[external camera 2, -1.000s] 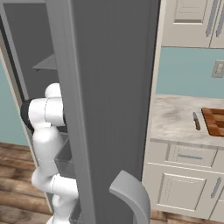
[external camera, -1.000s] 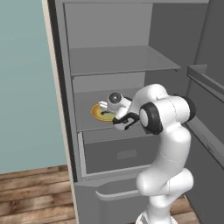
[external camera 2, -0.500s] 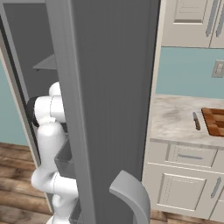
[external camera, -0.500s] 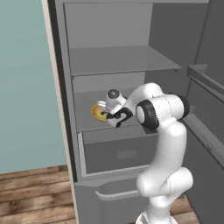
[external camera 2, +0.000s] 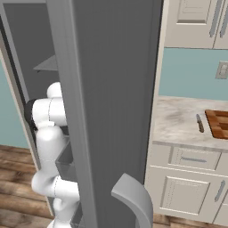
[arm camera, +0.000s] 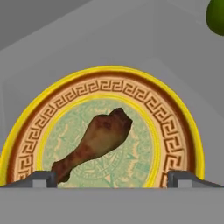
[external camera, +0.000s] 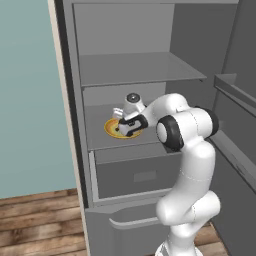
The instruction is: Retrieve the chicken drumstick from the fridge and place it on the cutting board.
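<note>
1. The step in hand is the reach for the drumstick [arm camera: 96, 140]: the gripper [external camera: 131, 127] hangs over the plate [external camera: 111, 126] on the middle shelf of the fridge [external camera: 125, 70].
2. The jaws stand wide and hold nothing; in the hand view the two tips sit at the bottom corners with the drumstick between and beyond them, not touched.
3. The drumstick lies in the middle of the plate [arm camera: 183, 131], plump end toward the top of the hand view, thin bone slanting down toward the left tip.
4. Next move, as I judge it: lower the hand until the tips straddle the plump end, then close. The meat lies at a slant across the jaws, so a small turn of the wrist may give a squarer grip.
5. The hand view alone gives the drumstick's lie and a green thing [arm camera: 216, 15] at its top right corner, too cut off to name.
6. The left base view gives the arm's posture, the shelf and the drawer [external camera: 140, 175] under it.
7. The right base view is mostly fridge door [external camera 2: 111, 89], yet it shows the goal: the board [external camera 2: 218, 124] on the counter [external camera 2: 178, 122], with a knife [external camera 2: 199, 123] just beside it. Board and fridge are well apart.
</note>
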{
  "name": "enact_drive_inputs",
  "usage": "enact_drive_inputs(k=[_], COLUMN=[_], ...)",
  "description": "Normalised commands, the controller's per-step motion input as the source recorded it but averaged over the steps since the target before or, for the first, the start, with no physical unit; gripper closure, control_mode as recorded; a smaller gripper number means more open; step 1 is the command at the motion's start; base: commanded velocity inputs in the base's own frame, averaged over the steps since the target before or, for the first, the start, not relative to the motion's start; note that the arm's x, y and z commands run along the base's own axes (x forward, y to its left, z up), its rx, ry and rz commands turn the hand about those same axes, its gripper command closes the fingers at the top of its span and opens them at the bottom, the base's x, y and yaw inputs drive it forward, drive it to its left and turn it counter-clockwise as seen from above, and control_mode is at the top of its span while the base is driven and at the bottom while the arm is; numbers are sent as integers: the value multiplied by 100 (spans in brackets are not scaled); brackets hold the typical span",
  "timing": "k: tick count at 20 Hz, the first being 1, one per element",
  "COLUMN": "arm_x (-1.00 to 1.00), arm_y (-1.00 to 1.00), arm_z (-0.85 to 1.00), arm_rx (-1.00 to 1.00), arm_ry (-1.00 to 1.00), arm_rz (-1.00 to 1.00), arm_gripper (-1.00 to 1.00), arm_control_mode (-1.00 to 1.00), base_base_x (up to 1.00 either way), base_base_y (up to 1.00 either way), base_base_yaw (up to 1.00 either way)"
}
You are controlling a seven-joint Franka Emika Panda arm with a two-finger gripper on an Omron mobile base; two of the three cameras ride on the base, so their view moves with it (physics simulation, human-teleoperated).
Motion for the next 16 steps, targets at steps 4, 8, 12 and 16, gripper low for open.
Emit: enact_drive_inputs(k=[4, 8, 12, 16], arm_x=[15, 22, 38, 36], arm_y=[0, 0, 0, 0], arm_z=[-3, -14, -17, -19], arm_rx=[0, 0, -1, 0], arm_ry=[-2, 0, 0, 0], arm_rz=[0, 0, 0, 0], arm_gripper=[-100, -100, -100, -100], arm_control_mode=[-100, -100, -100, -100], base_base_x=[0, 0, 0, 0], base_base_y=[0, 0, 0, 0], base_base_yaw=[0, 0, 0, 0])
